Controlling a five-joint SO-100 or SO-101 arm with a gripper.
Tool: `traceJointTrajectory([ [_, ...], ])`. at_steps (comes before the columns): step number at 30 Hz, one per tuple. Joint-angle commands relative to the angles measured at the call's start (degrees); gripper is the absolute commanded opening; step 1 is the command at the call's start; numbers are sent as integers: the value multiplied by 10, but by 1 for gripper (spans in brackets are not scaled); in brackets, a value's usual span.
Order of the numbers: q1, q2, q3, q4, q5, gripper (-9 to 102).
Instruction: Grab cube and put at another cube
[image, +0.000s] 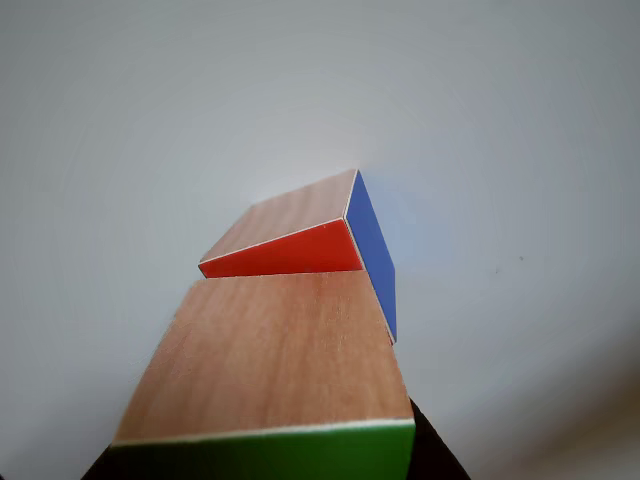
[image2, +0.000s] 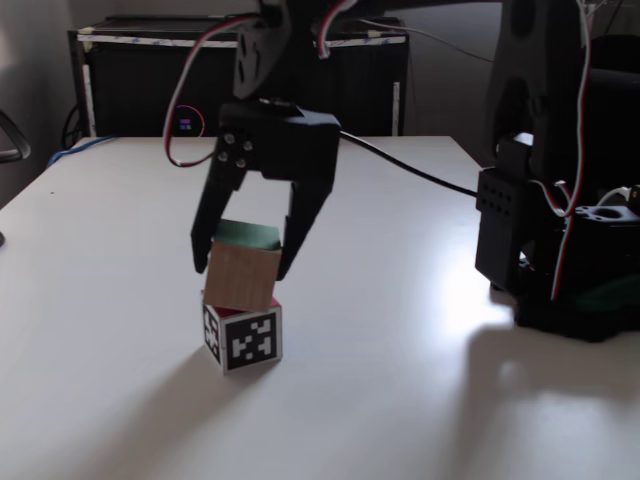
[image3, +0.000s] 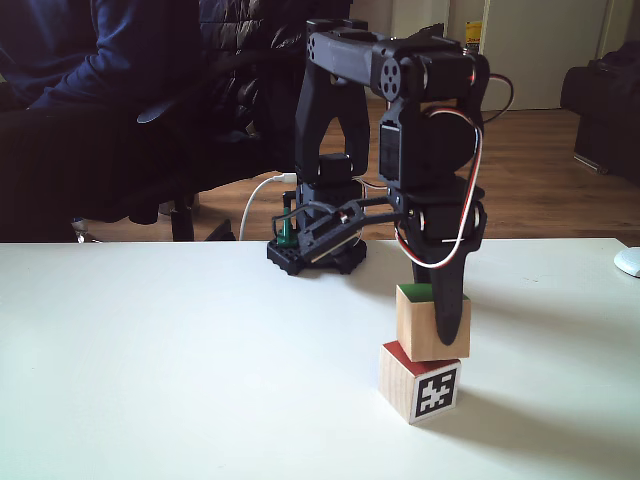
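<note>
Green-faced wooden cube (image2: 243, 272) is held between the narrowed jaws of the black two-finger gripper (image2: 245, 268), green side up, and is seen resting slightly askew on the red-and-blue-faced wooden cube (image2: 243, 335) directly beneath the fingertips. If the jaws are opened unevenly or the offset is left uncorrected, the upper cube could be dragged off or tipped onto the white table (image2: 400, 400).

White table (image2: 420, 400) underneath it all, a black cabinet (image2: 130, 80) at its far end in a fixed view; in the other, a seated person in dark clothing (image3: 110, 90), wooden floor (image3: 540, 170) behind
</note>
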Motion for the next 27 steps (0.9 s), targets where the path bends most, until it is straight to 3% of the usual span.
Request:
traceJointTrajectory([
  [1,6,2,-33,-2,4,17],
  [21,10,-22,-53,21,13,29],
  [27,15,-29,-61,32,8,37],
])
